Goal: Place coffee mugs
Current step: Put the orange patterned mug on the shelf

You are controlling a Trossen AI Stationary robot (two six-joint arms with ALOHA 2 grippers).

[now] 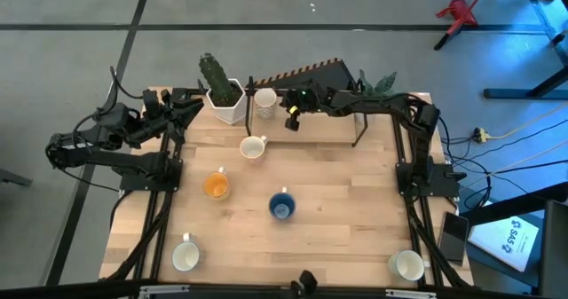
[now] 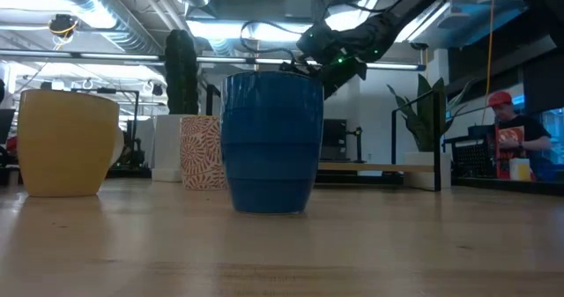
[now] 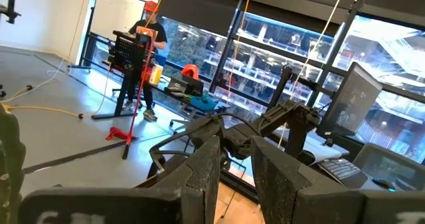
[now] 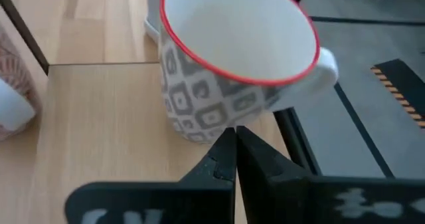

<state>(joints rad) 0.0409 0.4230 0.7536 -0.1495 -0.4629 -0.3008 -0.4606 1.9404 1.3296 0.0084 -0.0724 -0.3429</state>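
Six mugs stand upright on their bases, five on the wooden table and one on a low shelf at its far side. A grey-patterned white mug with a red rim (image 1: 264,102) (image 4: 232,64) is near the far edge. A white mug (image 1: 253,146), an orange mug (image 1: 216,185) (image 2: 69,143) and a blue mug (image 1: 282,206) (image 2: 271,143) are mid-table. Two white mugs (image 1: 185,257) (image 1: 408,264) sit at the near corners. My right gripper (image 1: 291,114) (image 4: 234,147) is shut, raised just right of the patterned mug, and I see no touch. My left gripper (image 1: 188,102) (image 3: 236,167) waits at the far left corner, slightly open and holding nothing.
A white hexagonal pot with a cactus (image 1: 224,97) stands left of the patterned mug, and a second plant (image 1: 383,84) is at the far right corner. The patterned mug sits close to the table's far edge (image 4: 199,66). A person (image 2: 507,138) is in the room beyond.
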